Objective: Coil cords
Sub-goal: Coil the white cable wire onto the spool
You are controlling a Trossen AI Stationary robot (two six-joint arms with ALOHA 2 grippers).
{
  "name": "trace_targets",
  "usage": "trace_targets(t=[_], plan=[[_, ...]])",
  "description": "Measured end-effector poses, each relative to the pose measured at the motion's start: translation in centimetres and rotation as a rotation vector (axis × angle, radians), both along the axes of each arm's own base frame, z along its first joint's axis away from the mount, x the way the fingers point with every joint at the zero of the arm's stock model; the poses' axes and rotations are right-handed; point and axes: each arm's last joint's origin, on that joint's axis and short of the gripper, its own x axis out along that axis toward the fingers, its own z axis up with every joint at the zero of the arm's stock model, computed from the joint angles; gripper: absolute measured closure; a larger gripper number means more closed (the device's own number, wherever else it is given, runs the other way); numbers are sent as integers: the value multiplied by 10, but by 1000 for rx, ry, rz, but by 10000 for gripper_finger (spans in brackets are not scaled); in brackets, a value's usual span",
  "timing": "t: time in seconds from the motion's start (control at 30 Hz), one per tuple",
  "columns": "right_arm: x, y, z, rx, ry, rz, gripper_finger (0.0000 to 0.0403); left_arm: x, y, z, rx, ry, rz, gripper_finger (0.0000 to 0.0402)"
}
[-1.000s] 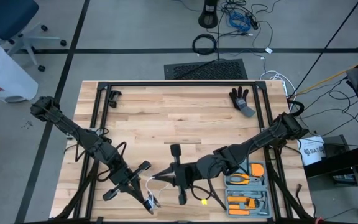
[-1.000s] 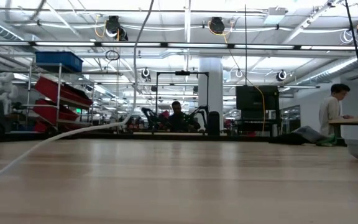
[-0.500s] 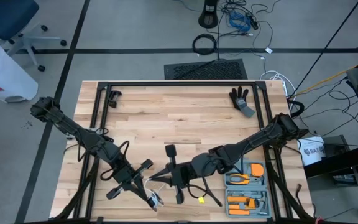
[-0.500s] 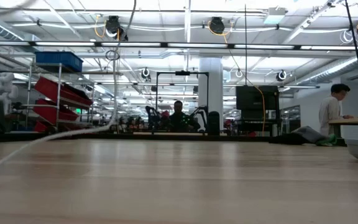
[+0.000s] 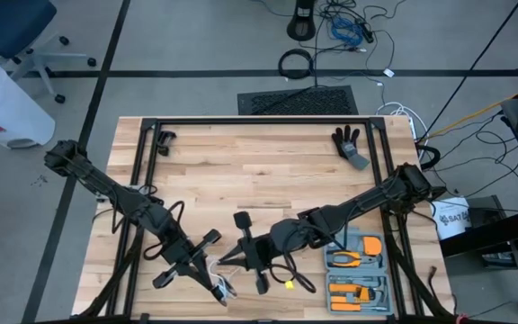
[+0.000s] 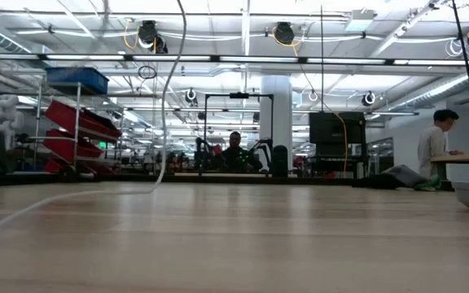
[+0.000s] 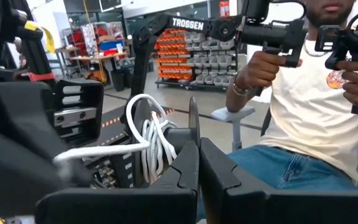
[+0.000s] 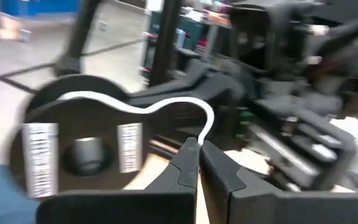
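White cord [image 7: 146, 144] is the thing at work here: a thin string wound in several loops around a small black reel [image 7: 192, 127], whose edge the left pincer [image 7: 197, 163] clamps between its closed fingers. From the reel one strand runs across to the right pincer [image 8: 199, 155], whose fingers are shut on the cord [image 8: 166, 106], with the round black disc of the reel [image 8: 79, 140] standing just behind it. In the overhead picture this all sits at about 6 o'clock on the tabletop [image 5: 268, 175], near the front edge: the left pincer [image 5: 216, 286] with the reel [image 5: 221, 292] at its tip, the right pincer [image 5: 226, 260] just beside it towards 1 o'clock, the two arms reaching in from 9 and 3 o'clock. From table height the cord [image 6: 166, 122] hangs down out of the top of the picture and trails along the boards towards 8 o'clock.

The tabletop is pale butcher-block wood framed by black rails. A grey tool tray [image 5: 358, 274] with orange-handled pliers lies at 4 o'clock, a black glove [image 5: 349, 144] at 1 o'clock. Beyond it, grey floor carries a black cable ring [image 5: 297, 63] and loose wires. The room behind is a bright workshop with shelving, red bins [image 6: 84, 122] and people seated at benches; one person [image 7: 309, 106] close by holds black control handles
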Motion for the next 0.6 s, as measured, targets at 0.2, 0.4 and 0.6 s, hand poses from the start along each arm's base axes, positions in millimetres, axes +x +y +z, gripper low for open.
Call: trace_targets(t=[0.2,0.4,0.6], plan=[[1,-2,-1,46,31,75,403,0,0,5,-9,-72,1,400],[3,-5,-7,48,71,86,403,-1,1,9,-31,-109,10,400],[2,-4,-7,66,88,112,403,0,2,10,-21,-121,72,400]])
